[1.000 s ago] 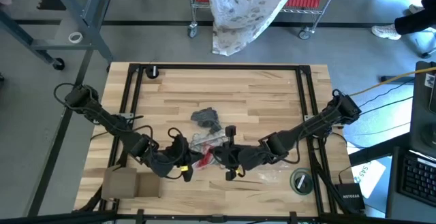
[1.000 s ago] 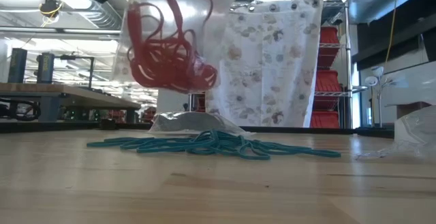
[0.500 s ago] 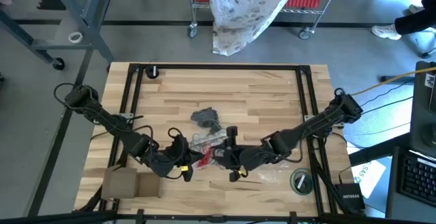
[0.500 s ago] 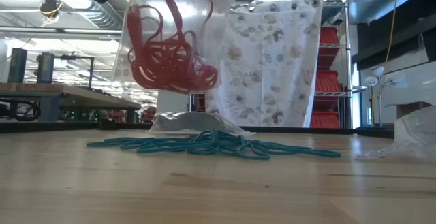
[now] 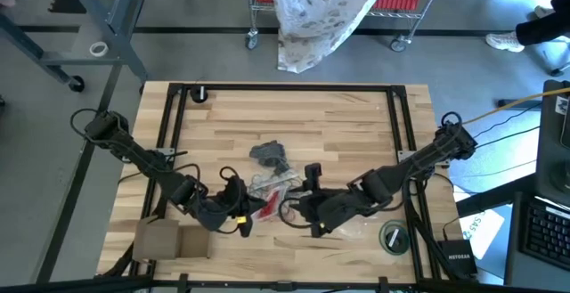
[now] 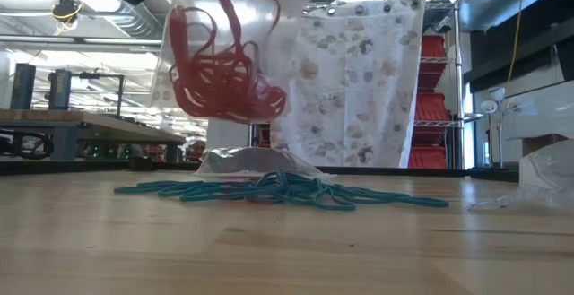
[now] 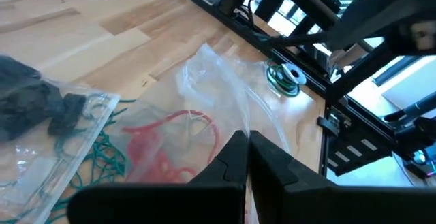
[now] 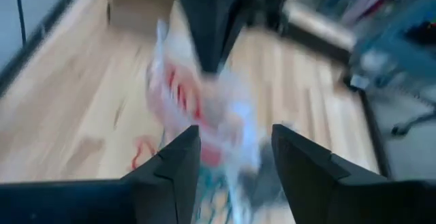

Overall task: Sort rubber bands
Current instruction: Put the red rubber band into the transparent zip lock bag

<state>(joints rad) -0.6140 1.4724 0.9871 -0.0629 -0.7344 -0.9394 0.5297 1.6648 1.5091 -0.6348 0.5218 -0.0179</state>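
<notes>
Two end effectors, left pinching clear bag, right wide, holding nothing

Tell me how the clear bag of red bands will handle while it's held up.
The clear bag hangs crumpled from the shut left gripper, so it's probably floppy and light. The red bands bunch low inside, so they'd likely shift when swung.

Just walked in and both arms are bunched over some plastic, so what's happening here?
The robot is sorting rubber bands. The left gripper is shut on a clear bag and holds it above the table, with red bands inside. The right gripper is open, facing that bag from close by. Teal bands lie in a loose pile on the wood below, and a second bag with dark bands sits just behind them.
</notes>
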